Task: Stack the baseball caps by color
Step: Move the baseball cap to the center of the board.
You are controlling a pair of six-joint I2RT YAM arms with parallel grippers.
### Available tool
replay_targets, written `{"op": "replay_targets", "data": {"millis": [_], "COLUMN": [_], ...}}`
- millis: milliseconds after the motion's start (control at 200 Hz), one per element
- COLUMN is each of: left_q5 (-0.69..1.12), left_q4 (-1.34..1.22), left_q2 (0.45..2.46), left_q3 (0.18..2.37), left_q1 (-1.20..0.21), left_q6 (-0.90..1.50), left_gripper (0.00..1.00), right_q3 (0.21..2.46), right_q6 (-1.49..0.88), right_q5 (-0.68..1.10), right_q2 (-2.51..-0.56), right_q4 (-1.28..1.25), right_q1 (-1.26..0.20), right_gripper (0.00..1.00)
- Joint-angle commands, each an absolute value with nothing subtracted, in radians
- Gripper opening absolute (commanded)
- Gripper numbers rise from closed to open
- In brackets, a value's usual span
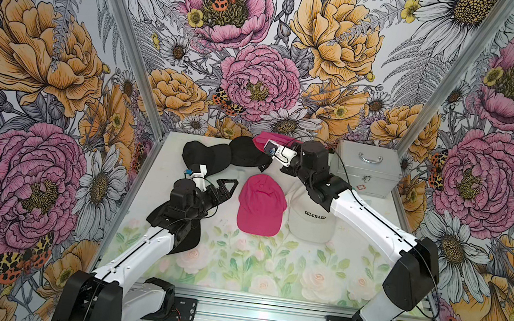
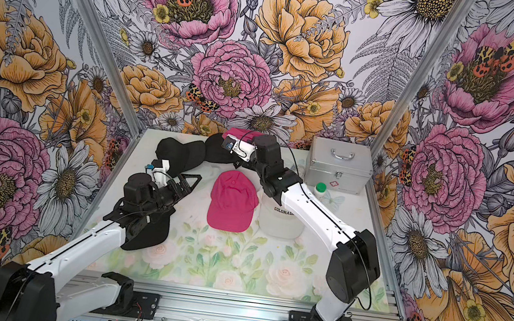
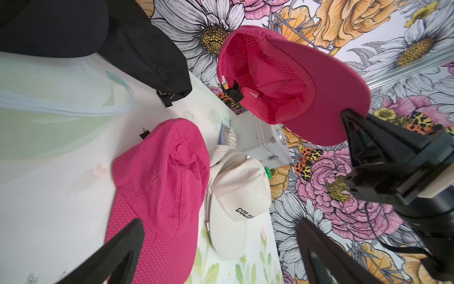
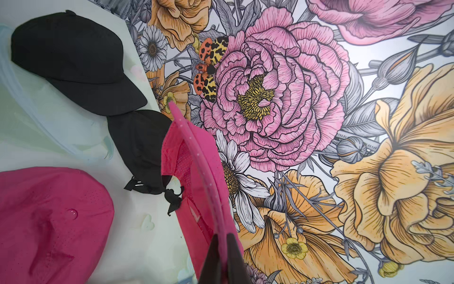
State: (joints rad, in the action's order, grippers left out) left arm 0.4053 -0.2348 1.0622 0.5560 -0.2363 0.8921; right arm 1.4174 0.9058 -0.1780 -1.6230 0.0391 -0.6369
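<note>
Right wrist view: the right claw [image 4: 223, 237] is clamped narrow on the brim edge of a hot pink cap [image 4: 194, 157]. That cap hangs clear of the tabletop [image 1: 268, 270] near its far edge, and the left wrist view shows its mesh underside.

The left claw [image 1: 228, 188] is spread wide and grips nothing. It sits above the tabletop, just left of a second pink cap [image 1: 259, 205] lying crown-up at centre.

A cream cap [image 1: 310, 222] lettered COLORADO touches that cap's right side and lies partly beneath the right arm.

Two black caps [image 1: 205, 156] lie side by side toward the far left, touching.

A dark shape under the left arm appears to be a third black cap [image 2: 155, 229], but most of it is hidden.

A silver case [image 1: 365, 172] stands in the far right corner. A green-lidded bottle [image 2: 320, 191] stands just in front of it, seen in a top view.
</note>
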Motion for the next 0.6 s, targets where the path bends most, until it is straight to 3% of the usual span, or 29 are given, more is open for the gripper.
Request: {"op": "replay_targets", "data": {"millis": [0,250,595], "left_q5": [0.521,0.569,0.559], "left_q4": [-0.342,-0.526,-0.746], "left_q2": [1.030,1.088,1.215], "left_q3": [0.583,0.649,0.697], "left_q1": [-0.247,-0.385,-0.491], "left_q6": [1.007,1.130,1.228], "left_gripper": [0.99,0.99,0.97], "right_q3": [1.269,0.979,0.832], "right_q6": [1.011,1.056,1.356], "right_q5": [-0.145,-0.173,-0.287], "right_q2": [-1.548,-1.436,-1.510], "right_q4": [-0.236,-0.553,-0.982], "right_q1": [-0.654,-0.705,-0.815], "right_gripper": [0.00,0.00,0.00]}}
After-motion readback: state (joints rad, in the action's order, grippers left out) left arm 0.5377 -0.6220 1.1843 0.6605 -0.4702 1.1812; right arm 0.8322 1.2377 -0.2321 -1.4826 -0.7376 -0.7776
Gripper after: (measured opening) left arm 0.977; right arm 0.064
